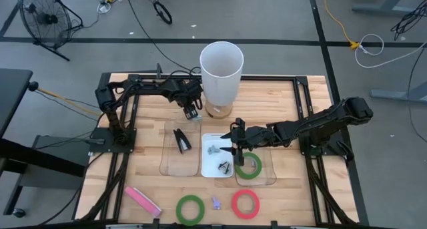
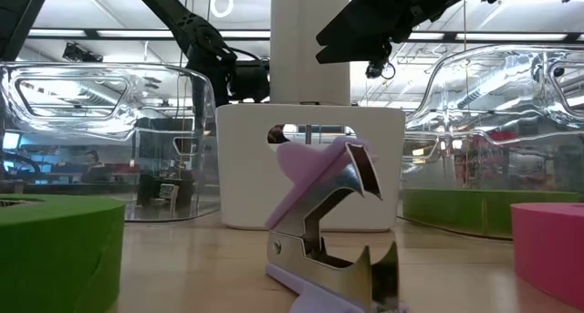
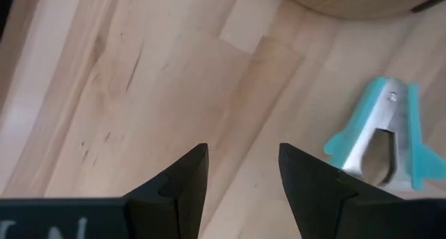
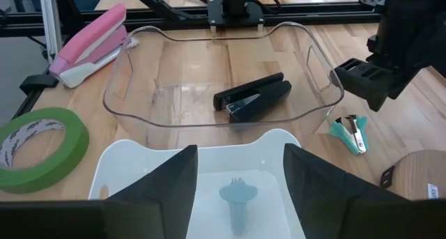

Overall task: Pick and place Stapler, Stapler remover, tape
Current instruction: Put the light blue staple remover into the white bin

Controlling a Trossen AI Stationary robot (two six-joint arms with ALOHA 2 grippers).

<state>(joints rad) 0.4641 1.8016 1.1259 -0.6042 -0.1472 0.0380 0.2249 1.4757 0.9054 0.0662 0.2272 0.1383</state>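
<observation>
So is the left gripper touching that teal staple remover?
Apart. The left wrist view shows bare wood between the open left gripper and the teal staple remover.

No legible text or labels

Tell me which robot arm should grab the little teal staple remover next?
The left arm, probably. Its open claw hovers right beside the teal staple remover, just outside the clear tray. The right claw, also open, hangs over the white tray, farther away.

Even, bright overhead light; shadows are soft. In the low view the near staple remover (image 2: 328, 226) is in focus. Ceiling lights glare on the clear trays (image 2: 100, 140).
</observation>
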